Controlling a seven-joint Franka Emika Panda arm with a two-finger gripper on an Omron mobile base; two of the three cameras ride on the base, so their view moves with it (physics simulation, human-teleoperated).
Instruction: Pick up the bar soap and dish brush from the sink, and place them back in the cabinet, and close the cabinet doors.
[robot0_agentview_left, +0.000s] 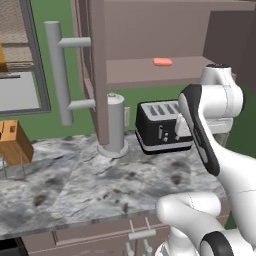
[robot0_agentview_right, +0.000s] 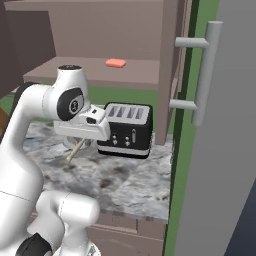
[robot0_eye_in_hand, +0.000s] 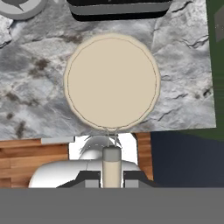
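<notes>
My gripper (robot0_eye_in_hand: 112, 177) is clamped on the dish brush (robot0_eye_in_hand: 112, 83) by its handle, the round cream head pointing out ahead of me over the grey marbled counter (robot0_eye_in_hand: 35, 96). Beyond the head stands the black toaster (robot0_agentview_right: 125, 129). The bar soap (robot0_agentview_right: 115, 63) lies above my gripper on the cabinet (robot0_agentview_right: 100, 30) shelf.

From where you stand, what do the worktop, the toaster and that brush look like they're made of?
The worktop looks like polished grey stone, going by its marbled veins. The toaster seems glossy black plastic or enamelled metal with a pale top; hard to say which. The dish brush, gripped by its handle in the gripper, is matt cream, plastic or wood.
</notes>
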